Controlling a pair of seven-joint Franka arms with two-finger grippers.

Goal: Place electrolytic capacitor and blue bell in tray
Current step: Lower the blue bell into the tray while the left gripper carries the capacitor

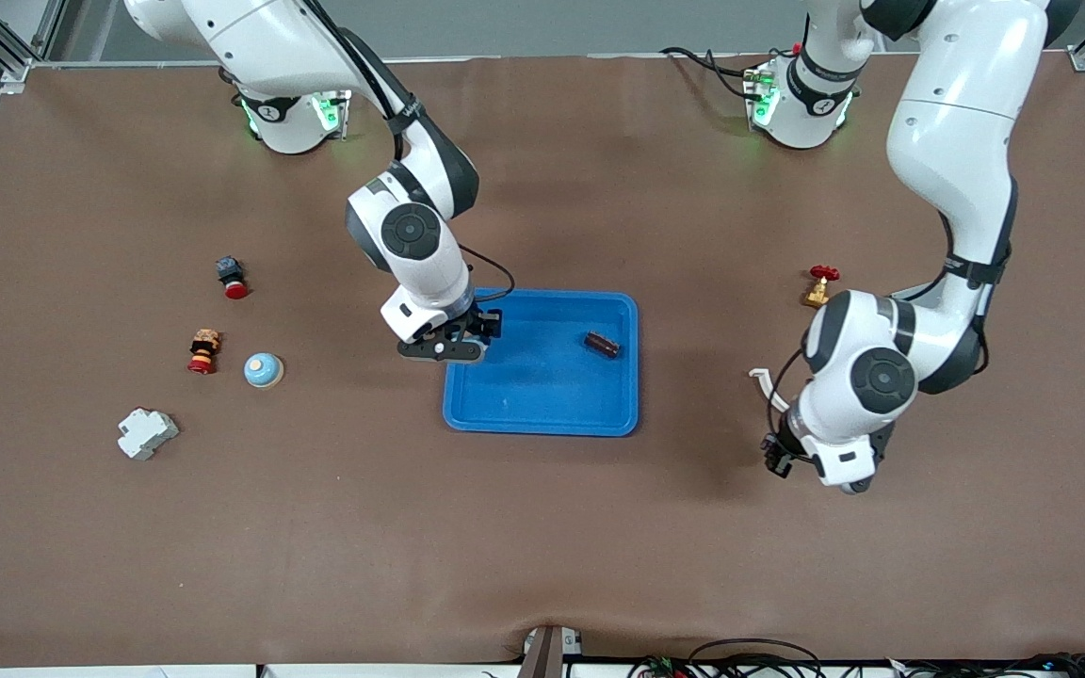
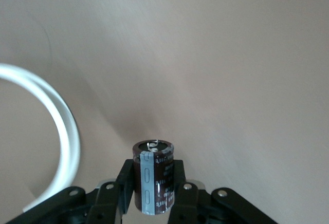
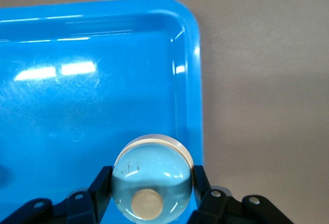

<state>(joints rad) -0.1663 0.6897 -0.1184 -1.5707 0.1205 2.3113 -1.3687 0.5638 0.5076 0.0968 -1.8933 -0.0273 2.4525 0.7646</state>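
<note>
2 grippers, both loaded: right gripper (image 1: 453, 347) hangs over the tray (image 1: 542, 419) at its right-arm-end rim, fingers (image 3: 103, 183) clamped on the blue bell (image 3: 152, 175), which sits just inside the rim per wrist cam. Left gripper (image 1: 778, 460) is over bare worktop (image 1: 542, 546) twd the left arm's end, well apart from the tray, fingers closed on the electrolytic capacitor (image 2: 153, 180), gripped by its sides. Dark brown cylinder (image 1: 602, 344) lies in the tray near the left-arm-side rim; second bell (image 1: 263, 370) sits on the worktop twd the right arm's end, beside a red/black stacked part (image 1: 204, 351), w/ a white block (image 1: 147, 433) nearer the front cam.
</note>
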